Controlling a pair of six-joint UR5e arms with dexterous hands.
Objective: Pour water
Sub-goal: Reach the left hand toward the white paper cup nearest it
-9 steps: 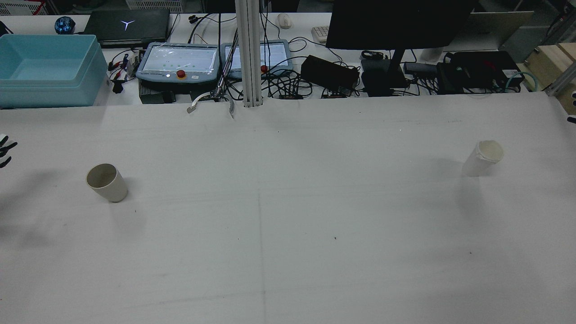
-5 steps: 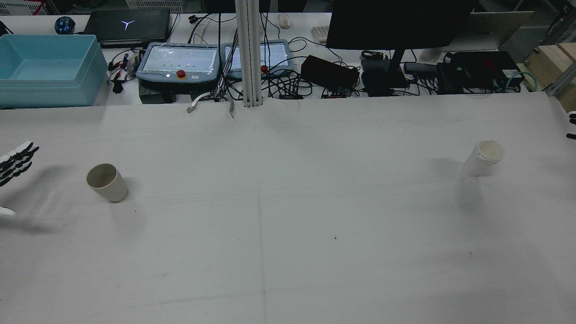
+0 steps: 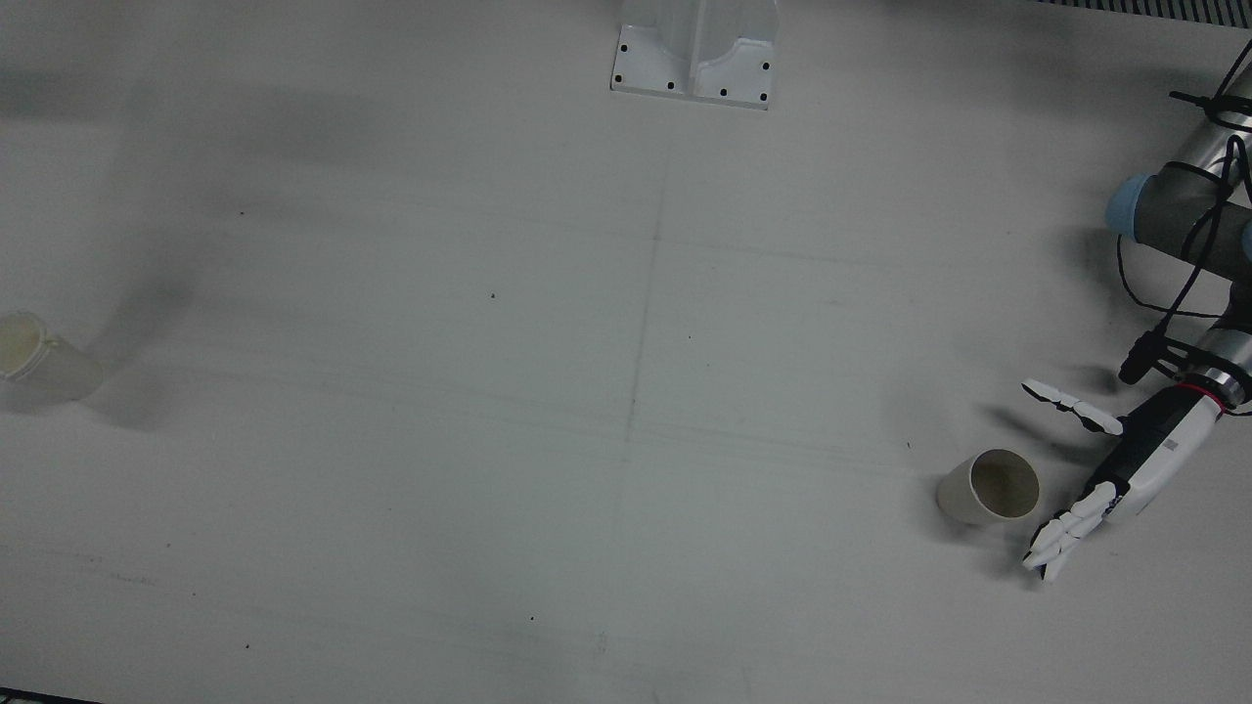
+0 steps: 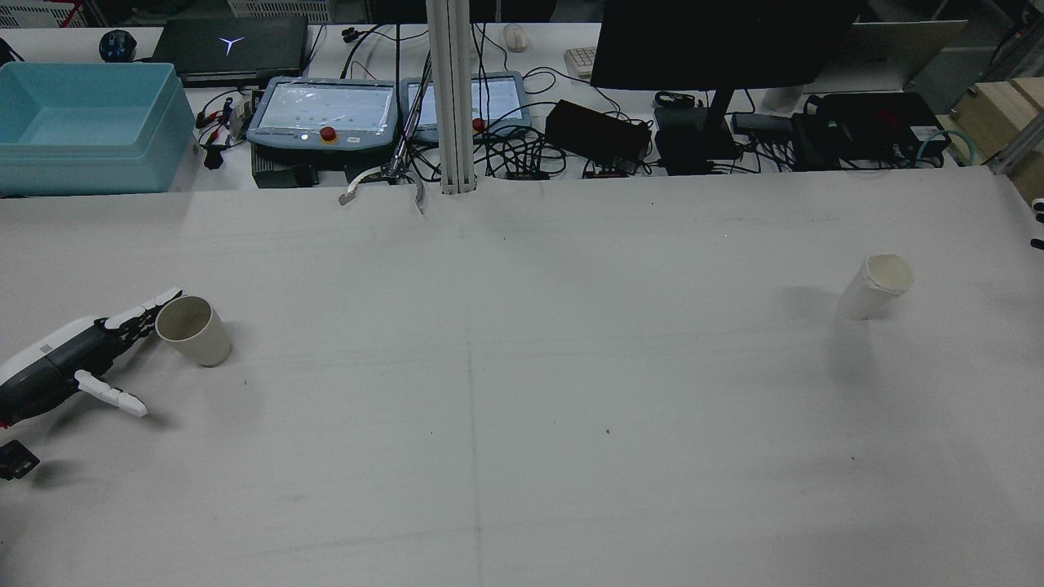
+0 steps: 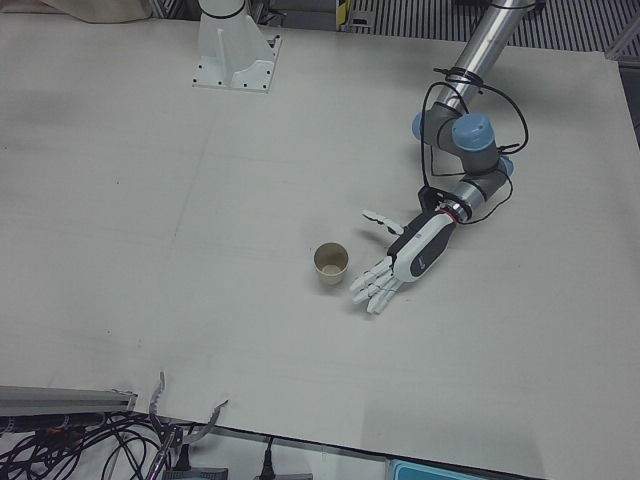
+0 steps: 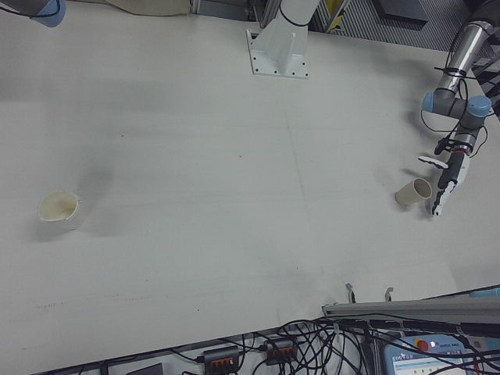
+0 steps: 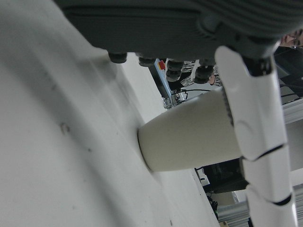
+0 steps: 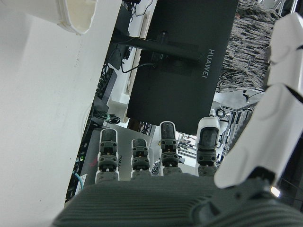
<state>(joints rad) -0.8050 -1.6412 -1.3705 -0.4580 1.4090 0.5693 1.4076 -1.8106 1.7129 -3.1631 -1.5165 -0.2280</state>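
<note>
Two cups stand well apart on tabletop [image 4: 522, 391]: paper cup [image 4: 193, 329] far left in rear view, spouted cup [image 4: 877, 286] far right. Left robot hand [image 4: 77, 350] just beside paper cup, on its outer side.

Left hand [image 4: 77, 350] now reaches in from the tabletop edge, its spread fingers [image 4: 151, 311] arriving beside the beige cup [image 4: 192, 329], closer than before
</note>
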